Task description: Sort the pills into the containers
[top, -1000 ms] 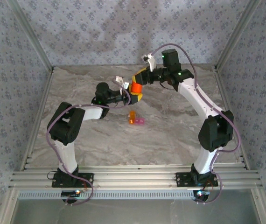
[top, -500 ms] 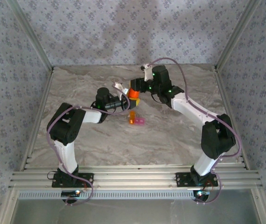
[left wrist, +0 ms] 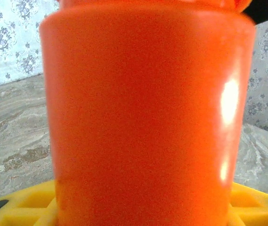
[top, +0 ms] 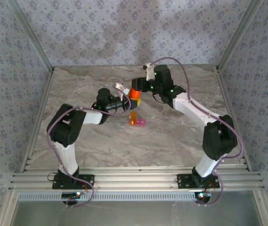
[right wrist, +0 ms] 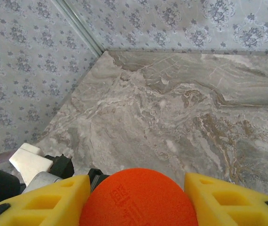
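**Orange bottle (left wrist: 143, 117) held between both tools above the worktop (top: 181, 141).** The left tool (top: 128, 98) is closed on the bottle's body. The right tool (top: 136, 89) is set about the cap (right wrist: 138, 200), closely flanked by its yellow fingers (right wrist: 44, 200); whether the cap is clamped or merely straddled cannot be told. The containers (top: 137, 121) — joined orange and pink compartments — lie on the worktop just nearer the bases than the bottle, apart from both tools. They are judged very light, rigid and easily slid or tipped, so hold is best taken across the outer side walls. The glossy bottle is judged slippery; a mid-body grip is advised.
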Controlling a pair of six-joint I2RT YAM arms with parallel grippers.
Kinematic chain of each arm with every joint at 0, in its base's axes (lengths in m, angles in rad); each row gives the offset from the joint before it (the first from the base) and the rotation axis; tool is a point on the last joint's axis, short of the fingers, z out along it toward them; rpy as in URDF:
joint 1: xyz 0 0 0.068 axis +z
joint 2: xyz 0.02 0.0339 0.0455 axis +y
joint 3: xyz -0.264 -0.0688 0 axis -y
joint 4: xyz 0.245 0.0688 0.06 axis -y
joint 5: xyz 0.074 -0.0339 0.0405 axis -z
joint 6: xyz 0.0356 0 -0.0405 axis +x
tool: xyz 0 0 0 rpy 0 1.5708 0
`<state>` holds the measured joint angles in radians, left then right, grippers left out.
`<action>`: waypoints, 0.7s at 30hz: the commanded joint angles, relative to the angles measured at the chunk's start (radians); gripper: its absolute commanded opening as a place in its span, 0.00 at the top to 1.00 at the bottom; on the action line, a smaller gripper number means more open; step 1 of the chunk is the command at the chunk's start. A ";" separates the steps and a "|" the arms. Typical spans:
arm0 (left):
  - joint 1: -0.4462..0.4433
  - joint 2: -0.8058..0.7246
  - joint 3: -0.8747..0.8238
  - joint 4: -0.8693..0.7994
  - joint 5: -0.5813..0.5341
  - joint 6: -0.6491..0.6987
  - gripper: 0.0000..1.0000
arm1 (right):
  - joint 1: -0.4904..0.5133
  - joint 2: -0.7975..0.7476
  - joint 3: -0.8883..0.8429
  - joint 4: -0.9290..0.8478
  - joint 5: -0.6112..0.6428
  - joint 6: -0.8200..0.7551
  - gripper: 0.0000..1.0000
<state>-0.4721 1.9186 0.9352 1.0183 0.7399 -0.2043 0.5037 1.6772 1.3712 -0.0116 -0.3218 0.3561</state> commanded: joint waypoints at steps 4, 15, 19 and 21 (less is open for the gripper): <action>0.003 -0.055 0.051 0.083 -0.001 0.010 1.00 | -0.065 -0.024 0.067 -0.082 -0.123 0.015 0.31; 0.004 -0.049 0.063 0.072 0.024 0.008 1.00 | -0.189 -0.092 0.067 -0.028 -0.352 -0.041 0.18; 0.003 -0.048 0.064 0.075 0.030 0.006 1.00 | -0.219 -0.072 0.078 -0.023 -0.348 -0.011 0.19; 0.003 -0.047 0.062 0.085 0.032 0.002 1.00 | -0.219 -0.057 0.093 -0.039 -0.333 0.000 0.21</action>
<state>-0.4728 1.9167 0.9684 1.0439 0.7452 -0.2024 0.2878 1.6100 1.4193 -0.0452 -0.6346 0.3447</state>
